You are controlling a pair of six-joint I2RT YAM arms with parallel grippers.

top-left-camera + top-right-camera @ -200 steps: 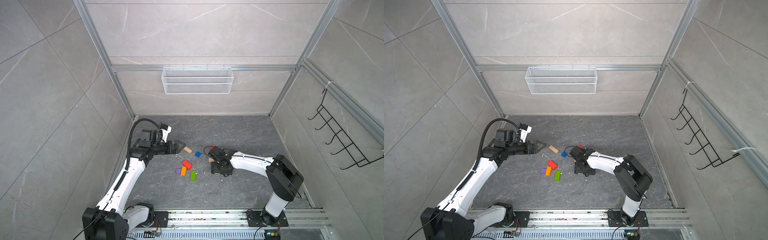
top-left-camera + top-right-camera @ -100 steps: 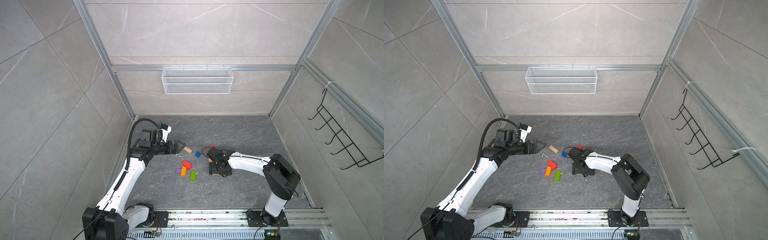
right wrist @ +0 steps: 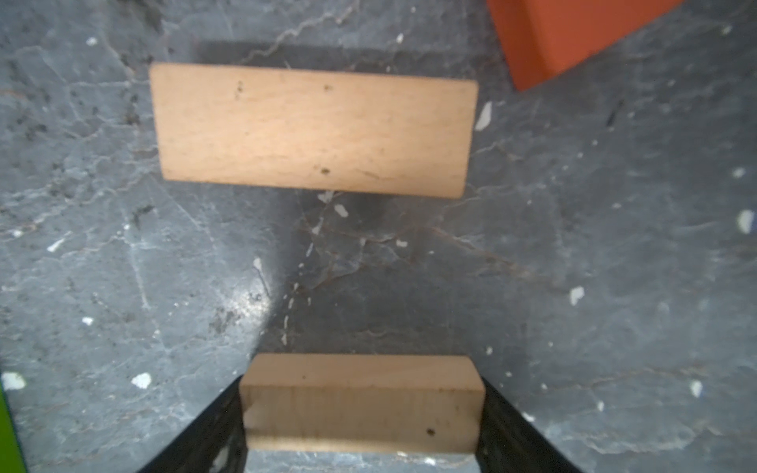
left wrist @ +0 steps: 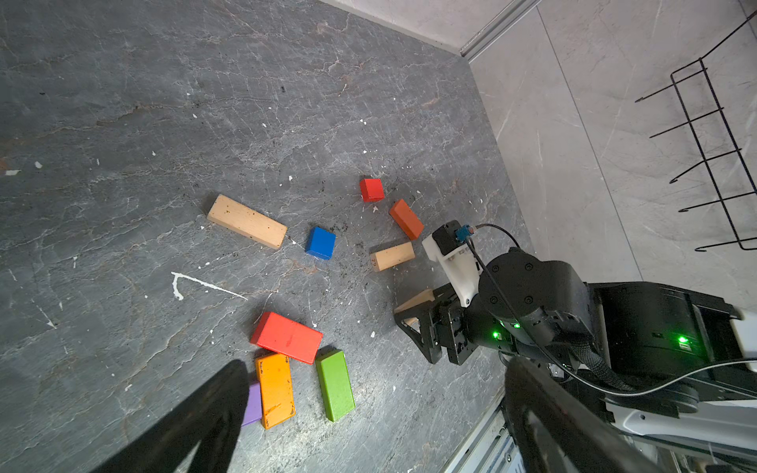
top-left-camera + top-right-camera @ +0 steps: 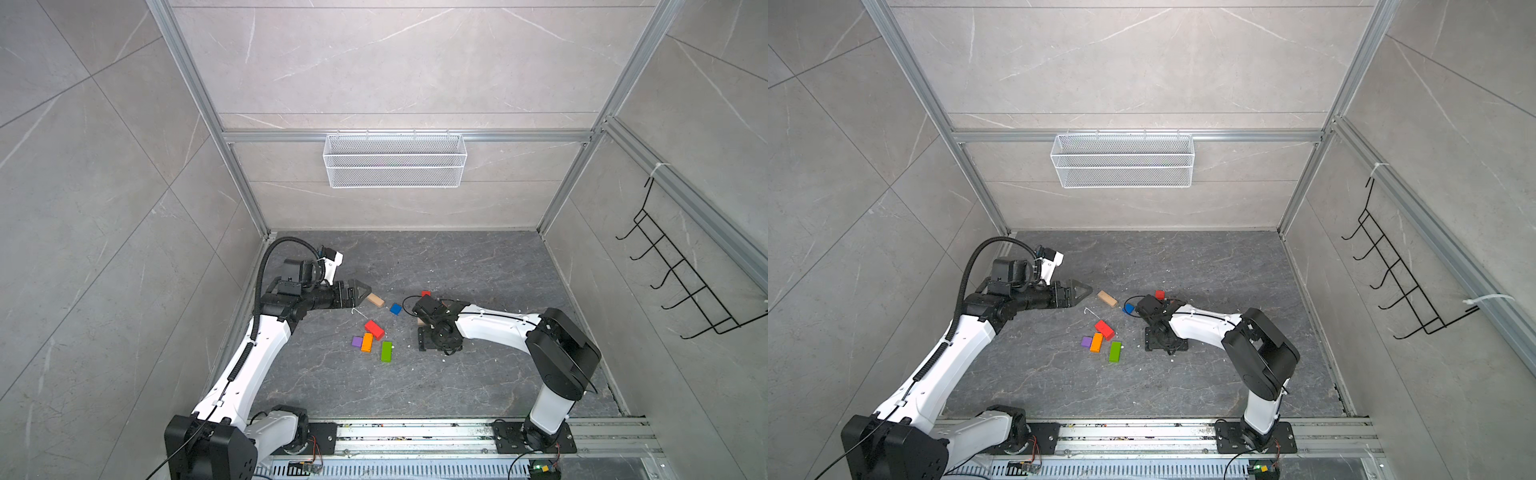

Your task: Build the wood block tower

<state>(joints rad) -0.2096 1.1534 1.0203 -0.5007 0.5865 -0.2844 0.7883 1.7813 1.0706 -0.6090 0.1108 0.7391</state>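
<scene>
Wood blocks lie singly on the dark floor; the tower is not in view. A long tan block (image 4: 247, 221), blue cube (image 4: 320, 243), red cube (image 4: 372, 190), dark orange bar (image 4: 406, 219) and short tan bar (image 4: 392, 256) are spread at the back. A red bar (image 5: 374, 329), orange bar (image 5: 367, 343), purple cube (image 5: 357, 341) and green bar (image 5: 386, 351) cluster nearer. My right gripper (image 3: 362, 393) points down, shut on a tan block (image 3: 360, 409) by its ends. My left gripper (image 5: 363, 291) hangs open beside the long tan block, holding nothing.
A white wire basket (image 5: 395, 160) hangs on the back wall. A black hook rack (image 5: 685, 286) is on the right wall. The arms' base rail (image 5: 415, 432) runs along the front. Grey walls close in the floor on three sides.
My right gripper has shifted slightly to the left, low over the floor. The left arm has not moved, and the loose blocks lie where they were.
</scene>
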